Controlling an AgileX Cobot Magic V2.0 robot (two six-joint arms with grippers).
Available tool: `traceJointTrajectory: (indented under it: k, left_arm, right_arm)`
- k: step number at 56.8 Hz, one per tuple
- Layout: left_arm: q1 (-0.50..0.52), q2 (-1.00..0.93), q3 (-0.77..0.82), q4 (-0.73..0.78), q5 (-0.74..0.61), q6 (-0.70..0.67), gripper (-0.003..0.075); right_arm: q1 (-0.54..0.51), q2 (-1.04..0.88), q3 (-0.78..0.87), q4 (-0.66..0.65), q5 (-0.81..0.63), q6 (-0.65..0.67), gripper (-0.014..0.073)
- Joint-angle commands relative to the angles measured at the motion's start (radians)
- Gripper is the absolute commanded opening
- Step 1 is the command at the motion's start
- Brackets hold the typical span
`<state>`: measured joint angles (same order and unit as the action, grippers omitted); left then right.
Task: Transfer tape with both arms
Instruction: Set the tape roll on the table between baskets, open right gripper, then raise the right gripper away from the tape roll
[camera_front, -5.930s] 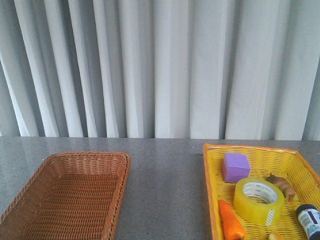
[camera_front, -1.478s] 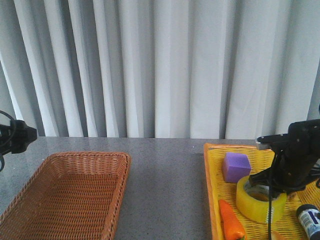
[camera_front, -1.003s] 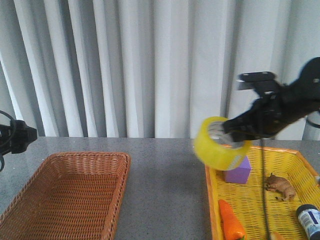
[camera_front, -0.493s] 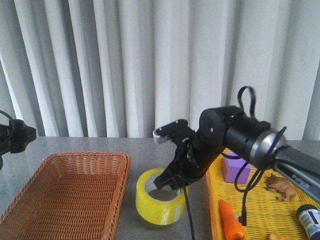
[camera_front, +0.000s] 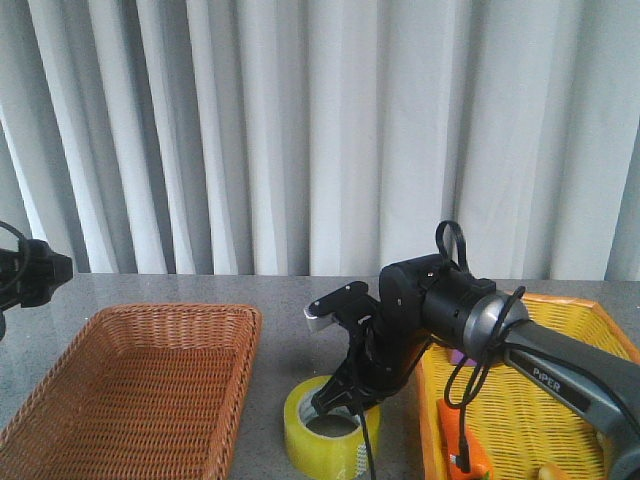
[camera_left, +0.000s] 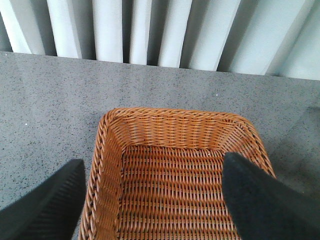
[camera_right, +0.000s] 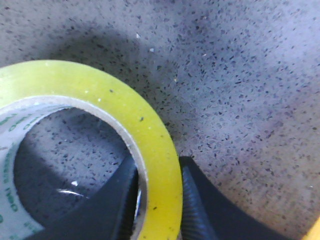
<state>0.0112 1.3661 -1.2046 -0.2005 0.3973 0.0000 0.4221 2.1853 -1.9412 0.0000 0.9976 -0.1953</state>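
Brown wicker basket (camera_front: 140, 385); yellow basket (camera_front: 545, 420) holding a carrot (camera_front: 470, 455).

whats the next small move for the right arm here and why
Probably open the right gripper and lift clear. The tape sits flat on the grey table between the wicker basket and the yellow tray, yet the right wrist view shows the fingers pinching its wall. The left gripper is open over the basket, free to fetch it.
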Motion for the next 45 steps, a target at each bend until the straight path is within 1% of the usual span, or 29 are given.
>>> traceJointTrajectory:
  k: [1, 6, 17, 20, 28, 32, 38, 45]
  left_arm:
    - [-0.005, -0.037, -0.033, -0.015, -0.06, 0.0, 0.0552]
    - [-0.005, -0.037, -0.033, -0.015, -0.056, 0.0, 0.0552]
    - [-0.005, -0.037, -0.033, -0.015, -0.049, 0.0, 0.0552]
    - [-0.005, -0.037, -0.033, -0.015, -0.04, 0.0, 0.0552]
    - [-0.005, -0.037, -0.033, -0.015, -0.022, 0.0, 0.0552]
    - [-0.005, -0.037, -0.033, -0.015, -0.021, 0.0, 0.0552]
    - [-0.005, -0.037, -0.033, -0.015, -0.032, -0.006, 0.0552]
    - [-0.005, -0.037, -0.033, -0.015, -0.068, -0.009, 0.0552]
  right_arm:
    - [-0.005, -0.065, -0.031, 0.0, -0.054, 0.022, 0.0087]
    - [-0.005, -0.065, -0.031, 0.0, -0.065, 0.028, 0.0165]
    - [-0.005, -0.078, -0.115, 0.012, -0.041, 0.056, 0.039]
    - [-0.005, -0.094, -0.141, 0.012, -0.041, 0.069, 0.0423]
    - [-0.007, -0.168, -0.19, 0.006, -0.046, 0.082, 0.0435]
    - [-0.011, -0.213, -0.199, -0.025, -0.048, 0.082, 0.0435]
    - [-0.038, -0.29, -0.2, -0.115, -0.042, 0.097, 0.0435]
    - [-0.108, -0.385, -0.198, -0.235, 0.012, 0.179, 0.0435]
